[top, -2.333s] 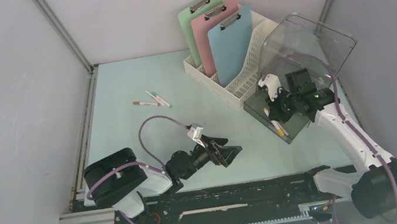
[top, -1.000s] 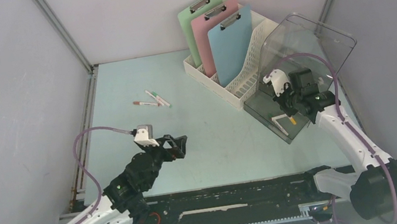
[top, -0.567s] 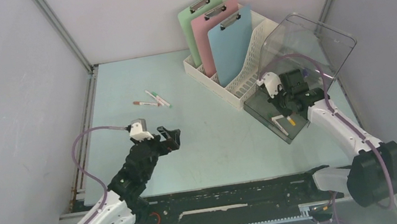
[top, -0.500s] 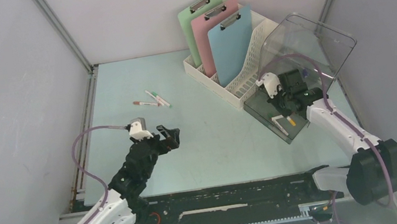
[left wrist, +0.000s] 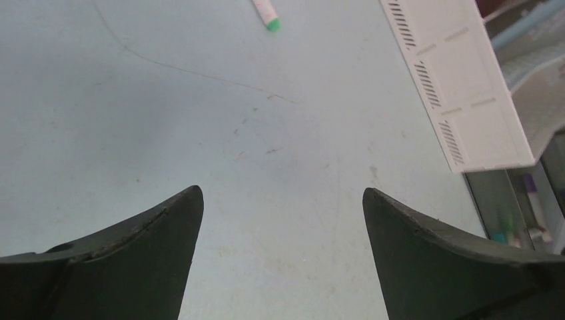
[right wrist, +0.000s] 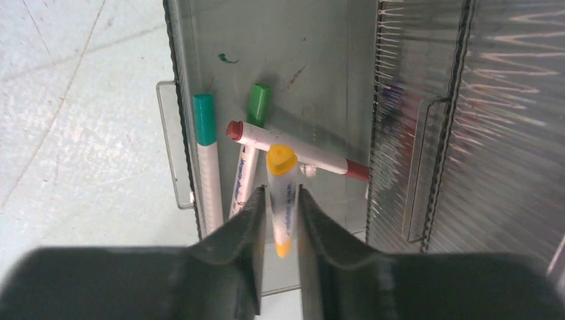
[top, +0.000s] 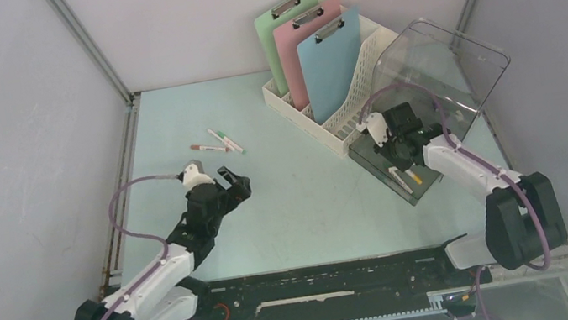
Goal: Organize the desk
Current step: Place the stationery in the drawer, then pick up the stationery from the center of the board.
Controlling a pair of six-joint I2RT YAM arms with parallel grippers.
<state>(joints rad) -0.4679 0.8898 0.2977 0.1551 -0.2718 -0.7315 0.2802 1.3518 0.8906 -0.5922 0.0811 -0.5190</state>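
While three loose markers (top: pixel 217 143) lie on the left part of the desk (top: pixel 172 113), the tidying looks only partly done. The left gripper (top: pixel 234 179) hangs over the desk just short of them, its jaws spread wide with nothing in them. Its wrist view shows bare tabletop between the fingers and only a green marker tip (left wrist: pixel 265 13) at the top edge.

Toward the middle, the white file rack (top: pixel 325 124) stands at the far side with the green clipboard (top: pixel 279 37), pink clipboard (top: pixel 311 37) and blue clipboard (top: pixel 332 68) upright in it, so that part seems finished.

Right of the rack, the clear box (top: pixel 376 173) sits open, its lid (top: pixel 440 60) tilted back. A teal-capped marker (right wrist: pixel 205 127), a green-capped marker (right wrist: pixel 257 105) and a red-capped marker (right wrist: pixel 313 159) already lie inside. The right gripper (top: pixel 394 160) reaches into the box with a yellow-capped marker (right wrist: pixel 281 163) between its fingers. Whether they clamp it or merely flank it I cannot tell.

What remains, I judge, is moving the loose markers into the box and perhaps closing the lid.
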